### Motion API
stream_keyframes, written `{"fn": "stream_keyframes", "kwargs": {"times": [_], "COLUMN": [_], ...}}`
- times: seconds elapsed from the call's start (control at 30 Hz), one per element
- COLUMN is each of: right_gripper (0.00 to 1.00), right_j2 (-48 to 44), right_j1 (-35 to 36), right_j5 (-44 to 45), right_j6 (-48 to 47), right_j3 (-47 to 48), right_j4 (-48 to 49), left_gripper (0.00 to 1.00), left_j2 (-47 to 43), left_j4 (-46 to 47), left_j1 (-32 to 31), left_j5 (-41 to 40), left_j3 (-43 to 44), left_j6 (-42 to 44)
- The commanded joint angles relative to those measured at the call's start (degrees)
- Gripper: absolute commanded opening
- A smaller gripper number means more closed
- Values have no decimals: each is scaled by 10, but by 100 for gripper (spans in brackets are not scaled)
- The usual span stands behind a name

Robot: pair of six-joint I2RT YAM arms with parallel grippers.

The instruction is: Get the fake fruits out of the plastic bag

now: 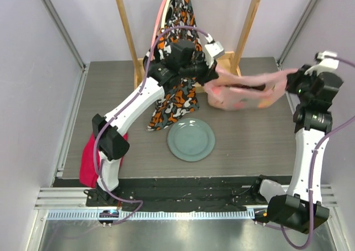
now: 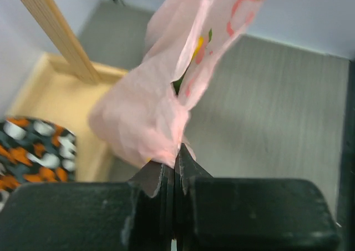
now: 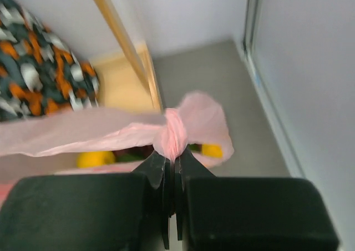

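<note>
Hands on both arms are clamped shut on the thin, crinkly, translucent pink plastic bag (image 1: pixel 244 93), which is stretched between them over the far right part of the grey desk (image 1: pixel 249 145). The left hand (image 2: pixel 176 151) pinches a bunched fold at the bag's left end, its fingers pressed together with only film between them. The right hand (image 3: pixel 172 156) grips a gathered twist of pink film at the right end in the same way. The bag's middle sags between the two grips; whether its underside touches the desk cannot be told. The small plastic fake fruits are inside the bag: a yellow round one (image 3: pixel 95 159) shows through the film, with dark shapes beside it. Nearer the arms, a grey-green round plate (image 1: pixel 191 140) lies on the desk, apart from the bag. An orange-black-white patterned garment (image 1: pixel 177 95) hangs from a wooden frame (image 1: pixel 249 23) behind the left arm.
</note>
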Motion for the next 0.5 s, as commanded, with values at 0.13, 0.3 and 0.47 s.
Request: {"fn": "stream_keyframes", "kwargs": {"times": [0.13, 0.3, 0.47], "right_gripper": [34, 57, 95], "right_j2": [-5, 2, 5], "right_j1": [-3, -1, 5], "right_j5": [18, -92, -278], "right_j6": [-166, -226, -256], "right_j3": [-100, 46, 212], "right_j4": [-237, -344, -391], "left_gripper": [0, 0, 0], "left_j2": [-82, -114, -147], "left_j4": [-60, -43, -14], "left_j1": [-26, -47, -47], "left_j5": [32, 2, -86], "left_j3": [-201, -252, -271], "left_j6": [-39, -74, -208]}}
